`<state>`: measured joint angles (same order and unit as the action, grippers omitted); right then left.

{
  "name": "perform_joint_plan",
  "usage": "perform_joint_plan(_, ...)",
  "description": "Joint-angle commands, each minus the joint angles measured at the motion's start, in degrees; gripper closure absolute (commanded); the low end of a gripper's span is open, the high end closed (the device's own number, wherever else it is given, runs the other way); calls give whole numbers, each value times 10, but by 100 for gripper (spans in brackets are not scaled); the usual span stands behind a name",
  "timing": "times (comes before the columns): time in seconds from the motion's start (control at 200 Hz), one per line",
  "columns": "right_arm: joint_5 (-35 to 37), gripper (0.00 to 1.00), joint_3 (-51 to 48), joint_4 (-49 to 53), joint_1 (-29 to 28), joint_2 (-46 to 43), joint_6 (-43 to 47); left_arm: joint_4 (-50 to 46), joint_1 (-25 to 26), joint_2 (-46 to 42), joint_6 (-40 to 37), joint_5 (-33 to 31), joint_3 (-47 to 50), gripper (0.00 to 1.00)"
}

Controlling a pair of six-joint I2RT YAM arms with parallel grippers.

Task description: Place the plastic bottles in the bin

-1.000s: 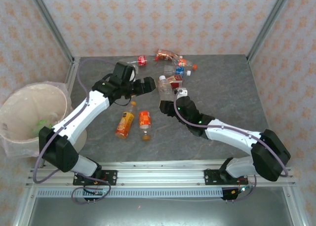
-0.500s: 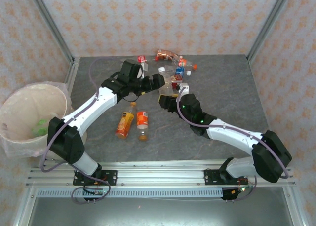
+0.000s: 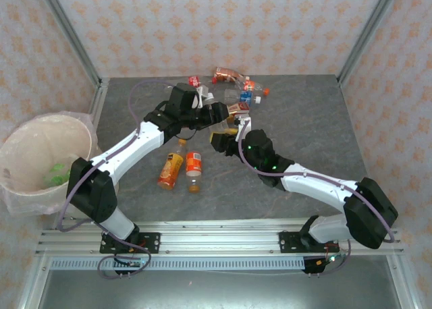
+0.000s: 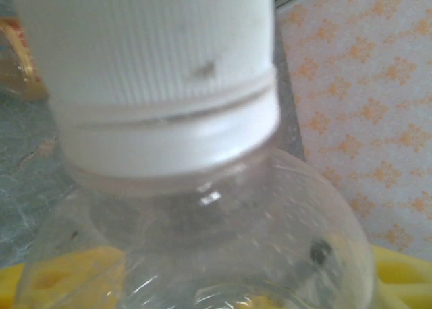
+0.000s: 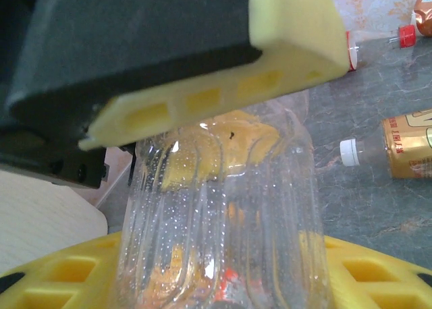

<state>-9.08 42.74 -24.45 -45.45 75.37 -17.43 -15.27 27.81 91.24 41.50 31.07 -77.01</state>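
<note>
Bright, even light, soft shadows on the table [image 3: 310, 127]. Close wrist views are blurred; the white cap [image 4: 162, 73] seems too near to focus.

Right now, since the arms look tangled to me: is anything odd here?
Yes: both grippers crowd one clear bottle. The right gripper holds its body off the table, and the left gripper sits around its white-capped end, very close to the right one. Nothing looks spilled.
</note>
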Motion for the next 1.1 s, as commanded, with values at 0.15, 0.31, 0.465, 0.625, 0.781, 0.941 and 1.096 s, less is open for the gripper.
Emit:
perform_joint_plan(0.15, -29, 34, 47, 56, -2, -13, 83, -59, 8, -21, -45, -30, -35, 36)
perform_joint_plan(0.31, -40, 16, 67, 100, -2, -12, 112, -56, 7, -38, -36, -75, -28, 39)
perform_joint_plan(0.465, -40, 8, 64, 103, -2, -15, 121, -45, 6, -44, -23, -89, -24, 41)
perform_joint_plan(0.625, -11, 1, 55, 101, -2, -31, 122, -73, -3, -60, -39, -129, -38, 41)
perform_joint_plan(0.781, 13, 1, 54, 119, -2, -39, 142, -158, -13, -73, -67, -205, -81, 40)
perform_joint_plan(0.941, 30, 1, 58, 131, -2, -37, 153, -252, -27, -87, -101, -298, -123, 41)
perform_joint_plan(1.096, 63, 1, 62, 140, -2, -30, 145, -318, -28, -114, -142, -396, -154, 41)
